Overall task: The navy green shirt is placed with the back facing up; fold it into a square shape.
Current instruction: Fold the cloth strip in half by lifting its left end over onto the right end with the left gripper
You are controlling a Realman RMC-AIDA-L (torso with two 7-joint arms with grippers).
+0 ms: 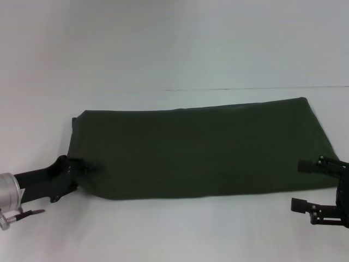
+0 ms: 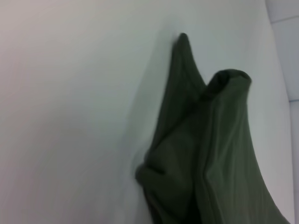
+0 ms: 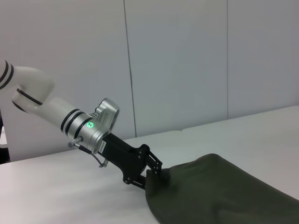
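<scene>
At about eight o'clock on the desk (image 1: 174, 229), the left gripper (image 1: 87, 166) is clamped on the near left corner of the navy green shirt (image 1: 202, 147), which is laid as a long folded band across the centre. At four o'clock the right gripper (image 1: 311, 185) is held apart, empty, just beside the shirt's right end. A thin pinch could slip once lifted, spoiling the fold. The bunched, raised corner is revealed in both wrist views.
</scene>
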